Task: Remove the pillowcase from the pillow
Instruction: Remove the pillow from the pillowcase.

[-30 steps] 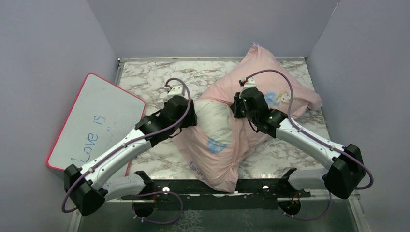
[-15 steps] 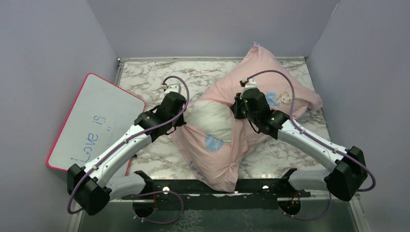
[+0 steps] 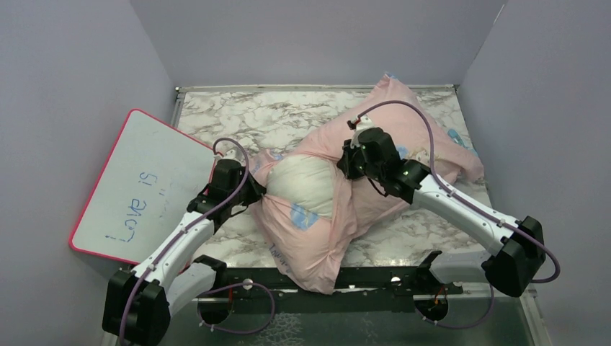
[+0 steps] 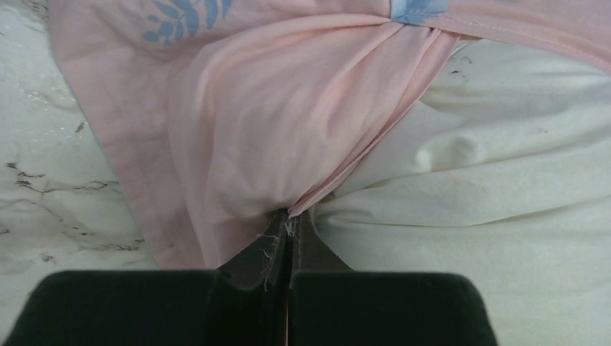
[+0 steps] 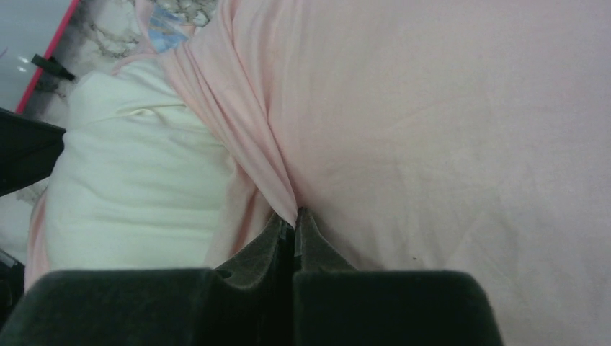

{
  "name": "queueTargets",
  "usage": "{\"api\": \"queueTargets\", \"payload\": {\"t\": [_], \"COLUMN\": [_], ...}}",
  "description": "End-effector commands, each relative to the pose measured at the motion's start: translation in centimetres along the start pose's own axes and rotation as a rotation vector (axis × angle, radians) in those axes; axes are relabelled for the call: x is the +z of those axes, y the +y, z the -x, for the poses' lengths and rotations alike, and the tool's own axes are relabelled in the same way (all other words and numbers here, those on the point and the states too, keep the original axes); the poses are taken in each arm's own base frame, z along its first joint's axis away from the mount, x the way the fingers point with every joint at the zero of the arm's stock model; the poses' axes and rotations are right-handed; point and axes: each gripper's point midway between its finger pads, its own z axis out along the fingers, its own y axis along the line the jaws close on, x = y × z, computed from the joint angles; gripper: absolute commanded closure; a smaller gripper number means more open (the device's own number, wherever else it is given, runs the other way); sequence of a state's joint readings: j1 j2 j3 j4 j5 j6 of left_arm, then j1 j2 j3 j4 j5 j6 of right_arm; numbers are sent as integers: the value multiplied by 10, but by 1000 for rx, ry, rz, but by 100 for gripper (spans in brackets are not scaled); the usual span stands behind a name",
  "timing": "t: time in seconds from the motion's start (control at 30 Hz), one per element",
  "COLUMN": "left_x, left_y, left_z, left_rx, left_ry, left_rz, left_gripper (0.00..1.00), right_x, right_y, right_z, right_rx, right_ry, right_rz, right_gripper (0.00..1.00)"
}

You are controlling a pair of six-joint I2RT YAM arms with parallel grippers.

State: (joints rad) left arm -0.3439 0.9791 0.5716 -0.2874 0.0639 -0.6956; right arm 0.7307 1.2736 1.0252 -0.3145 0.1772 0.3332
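A pink-edged whiteboard (image 3: pixel 137 184) marked with blue handwriting lies left of the marble table (image 3: pixel 238 119).

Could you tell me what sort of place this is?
Probably a robotics lab cell: plain grey partition walls enclose a marble-patterned table, with two robot arms mounted at its near edge.
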Motion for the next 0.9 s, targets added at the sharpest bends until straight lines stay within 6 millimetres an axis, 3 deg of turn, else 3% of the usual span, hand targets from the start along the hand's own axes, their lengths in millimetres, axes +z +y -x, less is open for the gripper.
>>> {"api": "queueTargets", "payload": {"t": [0.0,0.17,0.33,0.63,0.7,0.87], "left_x": [-6,-18,-21,-28,-30,-34], "left_y": [10,-11,-20,-28,-29,-30], "left_z": [-34,-22,-20,-17,-16,-19], "left_rx": [4,41,53,54,51,39], "left_ry": [99,64,71,58,53,52], "left_rz": [-40,-133,-170,-208,-214,-230], "left_gripper": [100,100,100,100,100,100], "right_x": [-23,-46,-51,-26,-12,20], "right_y": [8,56,96,166,165,145], "right_z": [-17,30,48,10,3,-6], "right_rx": [-130,-176,-281,-522,-549,-606], "right_ry": [154,116,100,165,170,188], "right_rz": [110,332,372,298,239,52], "right_gripper": [91,70,49,40,39,24]}}
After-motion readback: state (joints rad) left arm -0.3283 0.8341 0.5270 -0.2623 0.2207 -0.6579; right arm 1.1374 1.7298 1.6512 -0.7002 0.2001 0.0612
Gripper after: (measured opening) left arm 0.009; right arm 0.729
